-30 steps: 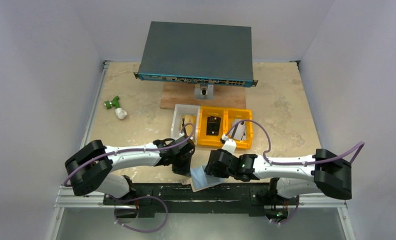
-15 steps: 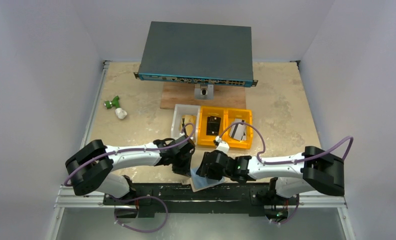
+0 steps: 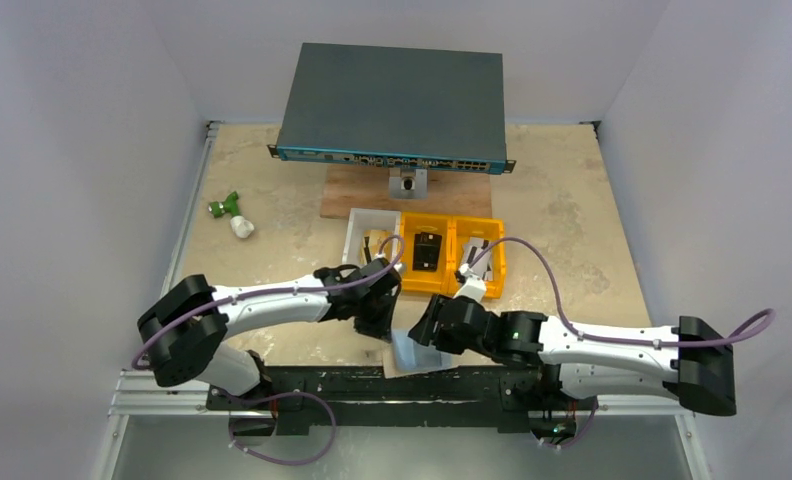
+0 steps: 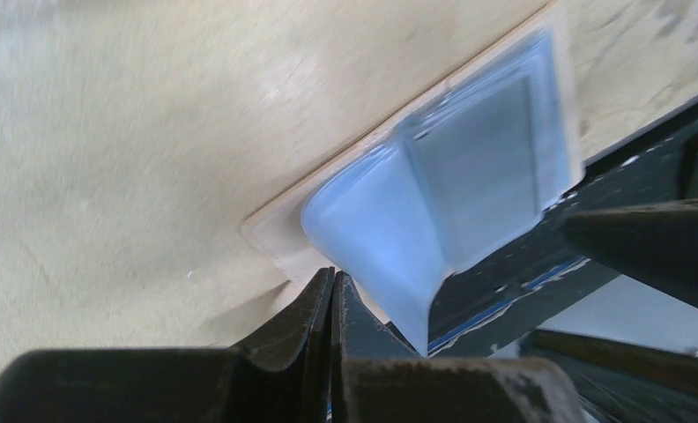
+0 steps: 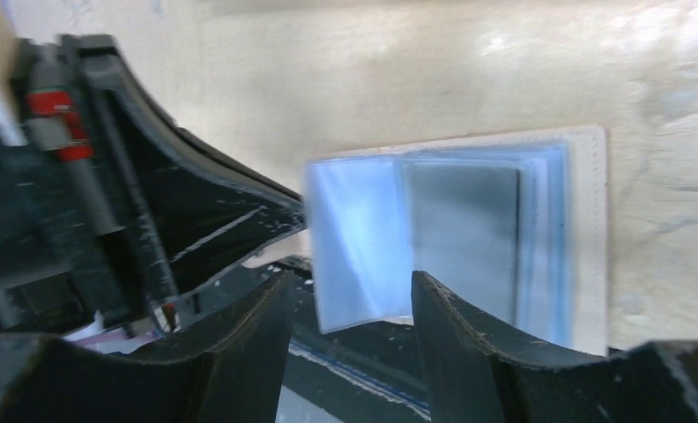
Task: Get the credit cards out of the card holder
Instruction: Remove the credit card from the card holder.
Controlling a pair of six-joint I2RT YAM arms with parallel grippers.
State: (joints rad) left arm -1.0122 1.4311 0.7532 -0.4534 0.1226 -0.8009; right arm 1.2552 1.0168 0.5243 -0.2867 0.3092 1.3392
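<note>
Since the left gripper [image 4: 332, 284] shows its two black fingers pressed flat together, log it as closed. Its tips sit at the tan border of the card holder [image 4: 495, 150], right beside a pale blue sleeve that curls upward. Whether they pinch any of it, you cannot tell.

Your right gripper [image 5: 350, 284] has its fingers apart and nothing clamped. It is poised over the open holder, with the raised sleeve seen in the gap between them. A dark grey card [image 5: 462, 231] sits in the next clear pocket.

The holder lies open, blue side up, at the near edge of the table [image 3: 572, 200], partly overhanging the black rail [image 3: 312, 382], between your two wrists.

Farther back stand a white bin [image 3: 357, 232] and two yellow bins [image 3: 500, 262] in a row, with a small black block [image 3: 427, 250] in the middle one. Beyond them are a wooden board [image 3: 347, 205] and a flat grey network box [image 3: 392, 95]. A green and white piece [image 3: 230, 215] lies off to the left.
</note>
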